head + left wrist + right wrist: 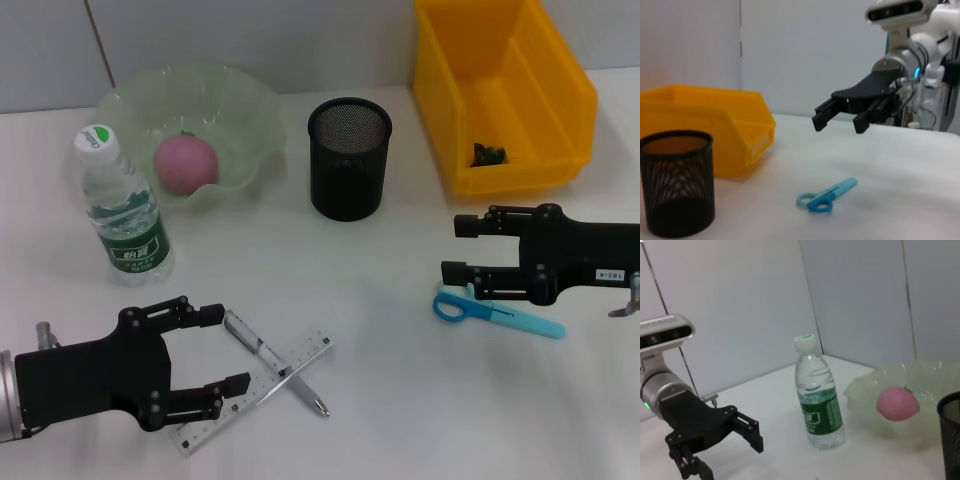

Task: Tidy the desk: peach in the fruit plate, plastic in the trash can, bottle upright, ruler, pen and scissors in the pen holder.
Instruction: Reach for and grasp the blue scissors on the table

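The pink peach point(186, 163) lies in the green fruit plate point(250, 110). The water bottle point(125, 215) stands upright beside the plate. A silver pen point(275, 362) lies crossed under a clear ruler point(300, 362) at the front. My left gripper point(224, 350) is open, its fingers above the table by the pen's near end and the ruler. Blue scissors point(495, 312) lie flat at the right. My right gripper point(456, 249) is open and empty just behind them. The black mesh pen holder point(349, 158) stands empty in the middle. Green plastic point(489, 154) lies in the yellow bin point(500, 90).
The left wrist view shows the right gripper point(840, 119) above the table, the scissors point(826, 195), the pen holder point(677, 182) and the bin point(705, 125). The right wrist view shows the left gripper point(730, 460), bottle point(817, 400) and peach point(896, 403).
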{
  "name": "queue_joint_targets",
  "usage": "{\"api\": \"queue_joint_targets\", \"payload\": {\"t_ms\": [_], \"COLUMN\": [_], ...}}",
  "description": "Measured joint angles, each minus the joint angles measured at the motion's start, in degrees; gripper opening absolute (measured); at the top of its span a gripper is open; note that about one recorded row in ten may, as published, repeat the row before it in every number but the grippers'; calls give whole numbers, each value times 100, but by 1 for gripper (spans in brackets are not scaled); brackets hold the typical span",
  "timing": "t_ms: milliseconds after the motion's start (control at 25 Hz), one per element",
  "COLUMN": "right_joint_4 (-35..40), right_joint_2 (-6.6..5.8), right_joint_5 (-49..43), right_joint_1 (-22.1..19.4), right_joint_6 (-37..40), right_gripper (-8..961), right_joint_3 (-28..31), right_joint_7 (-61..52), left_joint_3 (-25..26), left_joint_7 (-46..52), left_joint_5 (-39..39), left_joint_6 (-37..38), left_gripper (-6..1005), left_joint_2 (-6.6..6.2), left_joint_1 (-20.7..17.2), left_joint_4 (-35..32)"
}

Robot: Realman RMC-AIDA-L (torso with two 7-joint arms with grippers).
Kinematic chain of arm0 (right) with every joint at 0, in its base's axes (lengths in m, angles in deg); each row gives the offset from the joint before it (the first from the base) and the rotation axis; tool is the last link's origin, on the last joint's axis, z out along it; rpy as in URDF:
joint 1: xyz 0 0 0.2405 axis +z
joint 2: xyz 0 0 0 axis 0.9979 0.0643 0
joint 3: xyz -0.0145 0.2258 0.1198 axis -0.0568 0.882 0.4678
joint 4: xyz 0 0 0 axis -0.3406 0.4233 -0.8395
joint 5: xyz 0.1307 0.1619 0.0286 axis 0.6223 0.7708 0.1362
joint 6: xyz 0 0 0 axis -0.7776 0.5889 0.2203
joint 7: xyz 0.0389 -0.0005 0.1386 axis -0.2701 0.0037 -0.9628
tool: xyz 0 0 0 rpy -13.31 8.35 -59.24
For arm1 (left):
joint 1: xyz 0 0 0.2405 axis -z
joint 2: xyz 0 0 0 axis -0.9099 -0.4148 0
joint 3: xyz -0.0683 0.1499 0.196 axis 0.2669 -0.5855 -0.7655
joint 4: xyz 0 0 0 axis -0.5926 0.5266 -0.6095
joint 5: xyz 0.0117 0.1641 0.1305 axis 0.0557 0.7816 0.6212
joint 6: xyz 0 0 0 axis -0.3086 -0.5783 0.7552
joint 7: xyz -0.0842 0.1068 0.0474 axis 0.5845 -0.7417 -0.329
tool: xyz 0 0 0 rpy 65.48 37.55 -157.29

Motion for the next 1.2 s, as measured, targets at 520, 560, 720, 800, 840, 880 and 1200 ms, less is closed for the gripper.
{"api": "queue_joint_targets", "payload": {"t_ms": [520,560,720,800,840,880,1200], "right_joint_4": [1505,1505,2451,2550,2550,2569,2509], "right_joint_2": [134,134,87,85,85,85,133], "right_joint_5": [-369,-369,-1683,-2155,-2155,-2379,-3751], "right_joint_1": [79,79,569,815,815,949,1679], "right_joint_6": [76,76,254,294,294,310,251], "right_gripper": [702,702,703,703,703,703,702], "right_joint_3": [-264,-264,-1004,-1280,-1280,-1405,-2173], "right_joint_7": [-1389,-1389,-2864,-3218,-3218,-3354,-3840], "left_joint_3": [45,49,53,53,53,53,77], "left_joint_7": [-140,-141,-142,-143,-143,-143,-90], "left_joint_5": [-19,-25,-43,-56,-58,-58,-58], "left_joint_6": [-114,-132,-150,-178,-220,-220,-320], "left_gripper": [799,799,798,798,798,798,799], "left_joint_2": [11,10,9,14,15,15,5], "left_joint_1": [44,45,46,46,45,45,51], "left_joint_4": [133,137,138,141,141,141,141]}}
